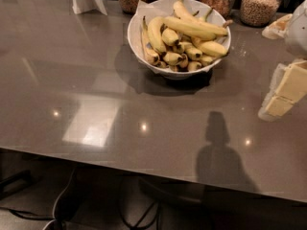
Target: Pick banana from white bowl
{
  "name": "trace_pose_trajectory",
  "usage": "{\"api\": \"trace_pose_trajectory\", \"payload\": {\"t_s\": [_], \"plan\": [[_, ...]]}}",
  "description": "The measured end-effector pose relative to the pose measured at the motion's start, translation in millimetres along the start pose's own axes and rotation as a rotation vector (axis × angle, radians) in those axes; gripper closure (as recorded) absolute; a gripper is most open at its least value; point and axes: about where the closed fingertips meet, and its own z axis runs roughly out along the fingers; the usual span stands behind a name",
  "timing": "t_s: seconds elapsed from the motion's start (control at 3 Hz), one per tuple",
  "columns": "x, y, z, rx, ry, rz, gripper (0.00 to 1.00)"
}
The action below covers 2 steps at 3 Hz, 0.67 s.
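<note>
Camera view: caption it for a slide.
The gripper hangs at the right edge, apart from the white bowl; the long banana lies topmost inside.

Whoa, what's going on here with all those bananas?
A robot is meant to pick a banana out of the white bowl on the grey table. Its gripper hangs at the right edge of the view, off to the side of the bowl, holding nothing. The long banana lies on top of the pile in the bowl, not yet touched. Filled glass jars stand behind the bowl.
</note>
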Motion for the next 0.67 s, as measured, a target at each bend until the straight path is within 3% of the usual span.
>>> {"api": "trace_pose_trajectory", "payload": {"t_s": [0.33, 0.67], "plan": [[-29.6, -18.4, 12.6, 0.069, -0.177, -0.029, 0.0], [-58.2, -40.1, 20.9, 0.133, -0.311, -0.052, 0.0]]}}
